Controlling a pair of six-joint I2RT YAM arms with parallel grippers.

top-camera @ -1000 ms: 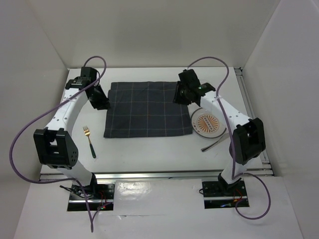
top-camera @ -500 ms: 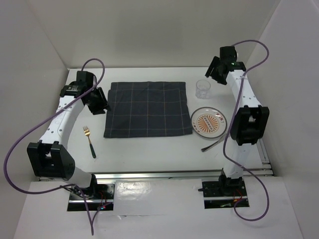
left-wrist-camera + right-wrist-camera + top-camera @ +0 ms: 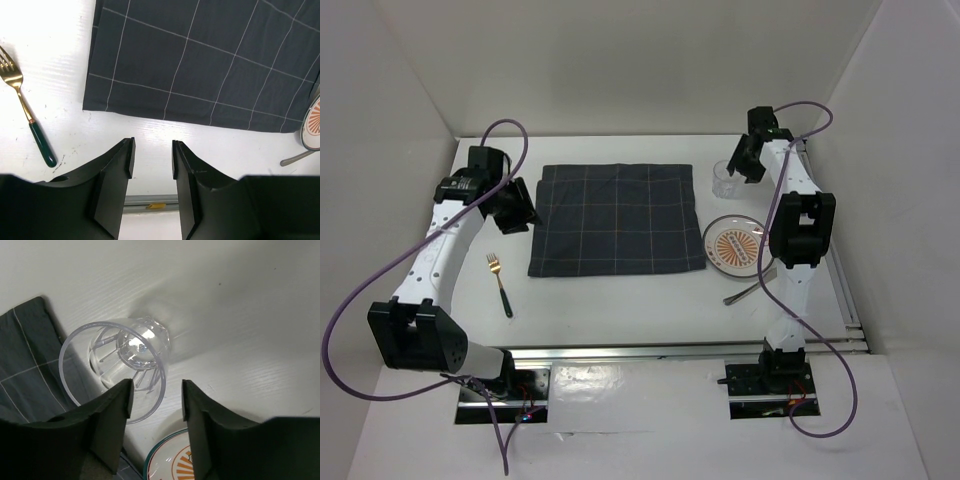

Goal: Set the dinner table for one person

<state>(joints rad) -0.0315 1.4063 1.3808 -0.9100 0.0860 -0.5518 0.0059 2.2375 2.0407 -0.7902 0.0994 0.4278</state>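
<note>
Dinner table (image 3: 620, 305), white, lay under everything, with checked placemat (image 3: 617, 220) mid-table. Left gripper (image 3: 152, 150): jaws apart, empty, just beside placemat's left edge. Right gripper (image 3: 156, 390): jaws apart, empty — hung over upright clear glass (image 3: 142, 345).

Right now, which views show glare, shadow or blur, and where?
Right wrist view: the clear ribbed glass tumbler glints brightly at its base and casts a soft shadow. Left wrist view: the white matte tabletop is overexposed beside the gold fork with the green handle. Top external view: even light, sharp.
</note>
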